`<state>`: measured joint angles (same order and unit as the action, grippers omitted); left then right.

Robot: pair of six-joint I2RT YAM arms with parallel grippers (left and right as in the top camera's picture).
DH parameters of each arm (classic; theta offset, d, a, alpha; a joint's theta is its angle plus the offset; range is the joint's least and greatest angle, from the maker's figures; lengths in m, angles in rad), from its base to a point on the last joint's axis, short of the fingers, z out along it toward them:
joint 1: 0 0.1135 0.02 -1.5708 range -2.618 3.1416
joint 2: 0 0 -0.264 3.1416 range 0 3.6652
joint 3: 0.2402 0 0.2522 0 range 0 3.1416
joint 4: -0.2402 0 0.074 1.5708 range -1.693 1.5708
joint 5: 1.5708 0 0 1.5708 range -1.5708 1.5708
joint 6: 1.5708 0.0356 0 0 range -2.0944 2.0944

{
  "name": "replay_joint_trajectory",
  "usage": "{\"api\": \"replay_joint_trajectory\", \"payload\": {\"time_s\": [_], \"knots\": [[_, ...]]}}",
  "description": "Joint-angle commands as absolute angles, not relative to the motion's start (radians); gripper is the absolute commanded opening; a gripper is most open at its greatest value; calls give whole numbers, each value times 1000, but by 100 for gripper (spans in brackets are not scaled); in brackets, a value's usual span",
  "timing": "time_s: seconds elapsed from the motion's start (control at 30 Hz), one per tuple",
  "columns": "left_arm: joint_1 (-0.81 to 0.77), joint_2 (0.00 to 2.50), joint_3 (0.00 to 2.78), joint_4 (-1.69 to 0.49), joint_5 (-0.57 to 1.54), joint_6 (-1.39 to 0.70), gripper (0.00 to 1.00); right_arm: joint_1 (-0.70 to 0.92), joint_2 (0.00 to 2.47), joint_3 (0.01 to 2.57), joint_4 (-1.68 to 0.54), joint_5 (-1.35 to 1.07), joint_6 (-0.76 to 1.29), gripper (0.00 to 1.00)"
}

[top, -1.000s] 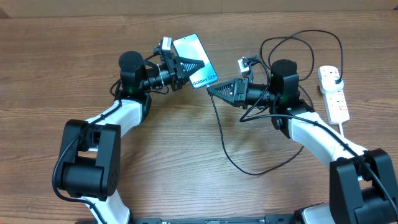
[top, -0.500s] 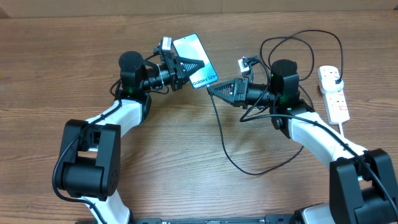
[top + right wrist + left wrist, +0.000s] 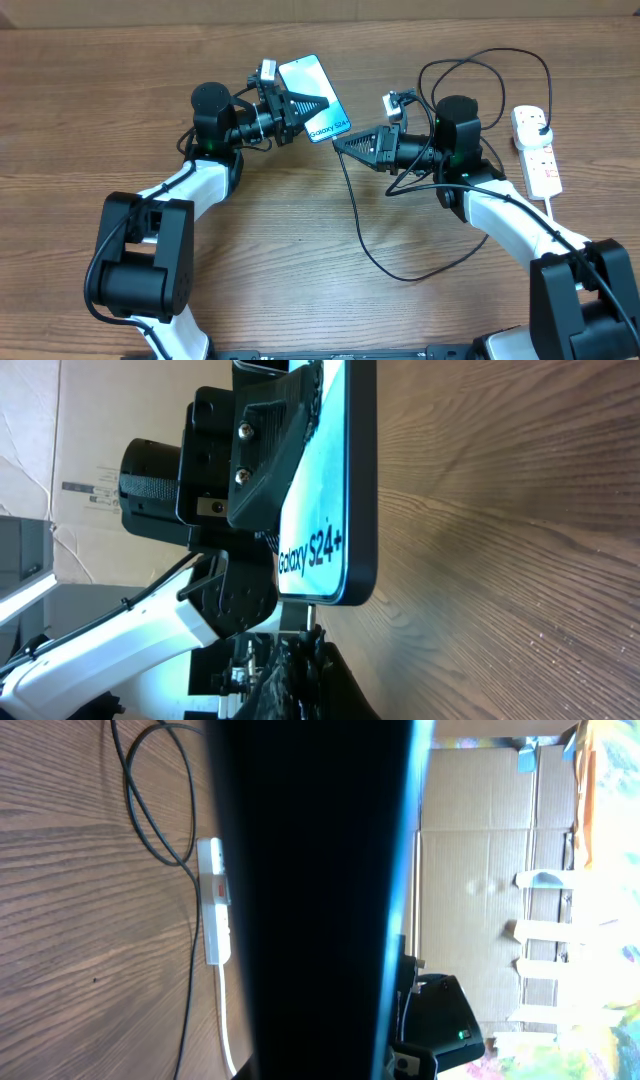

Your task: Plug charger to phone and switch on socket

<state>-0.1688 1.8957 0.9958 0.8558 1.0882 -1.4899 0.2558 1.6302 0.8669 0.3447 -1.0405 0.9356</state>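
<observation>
The phone [image 3: 315,96] is held above the table with its lit screen facing up and my left gripper [image 3: 298,103] shut on it. In the left wrist view the phone's dark side edge fills the middle. My right gripper [image 3: 338,143] is shut on the connector tip of the charger [image 3: 352,215]. In the right wrist view the tip [image 3: 297,616] reaches the bottom edge of the phone [image 3: 325,480], below the "Galaxy S24+" text. I cannot tell whether it sits in the port. The socket [image 3: 540,160] lies at the far right, with a black plug [image 3: 540,122] in it.
The black cable [image 3: 480,60] loops over the wood behind the right arm and in front of it [image 3: 400,275]. A thick white cord [image 3: 562,218] runs from the socket toward the front edge. In the left wrist view the socket [image 3: 215,900] lies on the wooden table.
</observation>
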Motion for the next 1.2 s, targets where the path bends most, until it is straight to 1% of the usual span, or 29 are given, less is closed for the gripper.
{"api": "replay_joint_trajectory", "payload": {"time_s": [0.0,0.7,1.17], "knots": [[-172,1870,1015,869,1112,-1466,4,252,1634,868,355,-1051,936,4],[-184,1870,1015,869,1111,-1470,5,252,1634,869,350,-1048,936,4],[-184,1870,1015,873,1188,-1470,4,251,1634,868,342,-1003,939,4]]}}
